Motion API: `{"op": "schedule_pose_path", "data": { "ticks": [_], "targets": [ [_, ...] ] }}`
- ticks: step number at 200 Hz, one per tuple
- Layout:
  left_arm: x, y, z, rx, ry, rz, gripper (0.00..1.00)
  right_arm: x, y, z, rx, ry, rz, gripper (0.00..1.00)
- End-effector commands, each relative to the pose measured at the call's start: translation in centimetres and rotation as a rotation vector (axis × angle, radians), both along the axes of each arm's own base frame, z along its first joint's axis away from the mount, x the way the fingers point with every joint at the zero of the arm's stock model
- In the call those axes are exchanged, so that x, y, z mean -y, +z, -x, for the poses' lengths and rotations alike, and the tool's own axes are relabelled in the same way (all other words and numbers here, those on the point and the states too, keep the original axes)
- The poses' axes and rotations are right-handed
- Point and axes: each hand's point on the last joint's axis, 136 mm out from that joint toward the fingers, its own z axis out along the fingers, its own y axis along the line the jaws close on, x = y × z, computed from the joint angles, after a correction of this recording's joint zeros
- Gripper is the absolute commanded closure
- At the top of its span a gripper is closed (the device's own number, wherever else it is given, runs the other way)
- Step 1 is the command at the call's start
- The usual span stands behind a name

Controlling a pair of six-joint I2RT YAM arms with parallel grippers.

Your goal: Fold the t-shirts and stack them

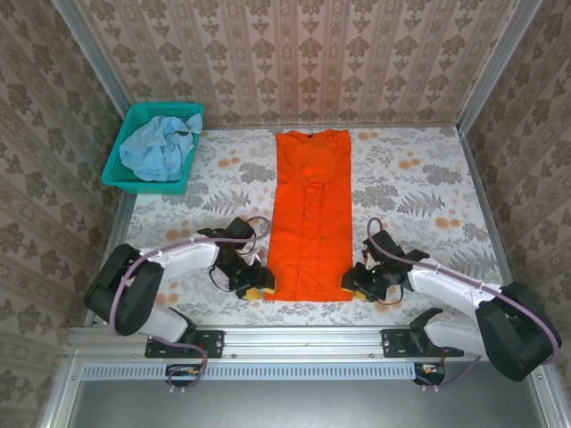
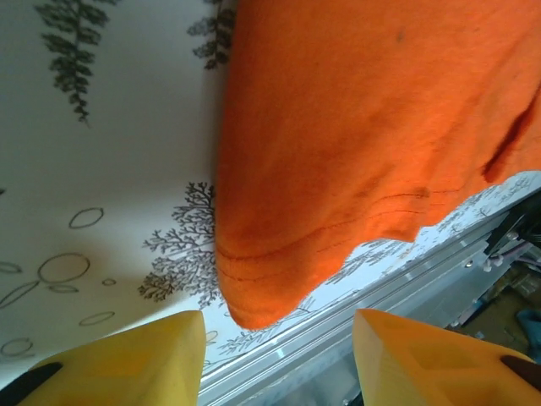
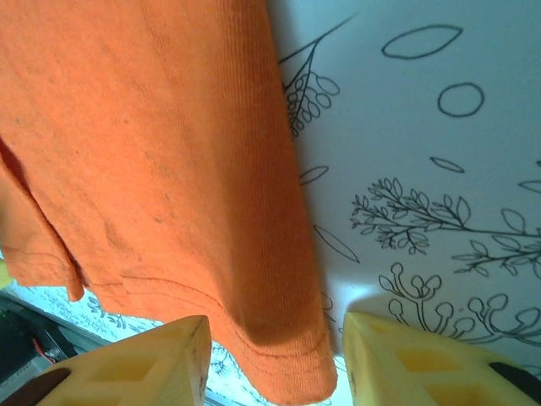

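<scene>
**Yellow fingers (image 2: 127, 359) flank both near corners of the orange t-shirt (image 1: 312, 214)**

Closest to the left wrist camera, the two yellow fingers of the left gripper (image 1: 256, 287) stand partly apart. The shirt's near-left hem corner lies in the gap between them. Neither finger presses the cloth, and bare patterned table (image 1: 419, 196) shows on either side of the corner. That claw is open and holds nothing.

The right gripper (image 1: 357, 285) matches it at the near-right corner. Its fingers (image 3: 423, 364) are also parted, and the stitched hem corner almost fills the space between them. The cloth lies flat on the table and is not pinched.

From above, both arms lie low over the table. The left arm (image 1: 178, 259) runs from its base at the near-left edge and bends inward to the right. The right arm (image 1: 446, 281) runs from the near-right edge and bends inward to the left. Each wrist points at the shirt's near hem from its own side.

The orange t-shirt lies down the middle of the table as a long narrow strip with its sides folded in. Its collar is at the far end and its hem is near the arms. The blue t-shirt (image 1: 159, 147) sits crumpled in the teal basket (image 1: 120, 178) at the far-left corner, well apart from both grippers.
</scene>
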Motion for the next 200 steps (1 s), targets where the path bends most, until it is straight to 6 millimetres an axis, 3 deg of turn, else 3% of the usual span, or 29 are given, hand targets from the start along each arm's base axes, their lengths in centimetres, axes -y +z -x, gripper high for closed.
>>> {"op": "schedule_pose_path", "data": {
  "ticks": [1,21,73,116,139,167,200],
  "targets": [
    [0.5,0.3,-0.3,0.007,-0.055,0.045,0.54,-0.5,-0.1,-0.8,0.000,-0.012,0.005,0.62],
    [0.7,0.0,-1.0,0.022,-0.069,0.040,0.60,-0.9,-0.2,-0.8,-0.013,0.019,0.005,0.69],
    [1.7,-0.8,-2.2,0.020,-0.091,0.043,0.74,0.3,-0.6,-0.2,-0.030,0.042,0.084,1.00],
    [-0.6,-1.3,-1.2,0.031,-0.143,-0.063,0.93,2.1,-0.4,0.7,-0.067,0.032,0.145,1.00],
    [-1.4,-0.9,-0.6,0.037,-0.151,-0.082,0.98,2.4,-0.5,1.5,-0.078,0.011,0.131,1.00],
    [-1.0,0.1,-0.2,0.037,-0.147,-0.039,0.97,2.4,-0.7,2.5,-0.114,-0.020,0.103,1.00],
    [0.6,1.2,-0.9,0.023,-0.152,0.023,0.98,1.6,0.3,1.9,-0.092,-0.056,0.047,1.00]
  ]
}}
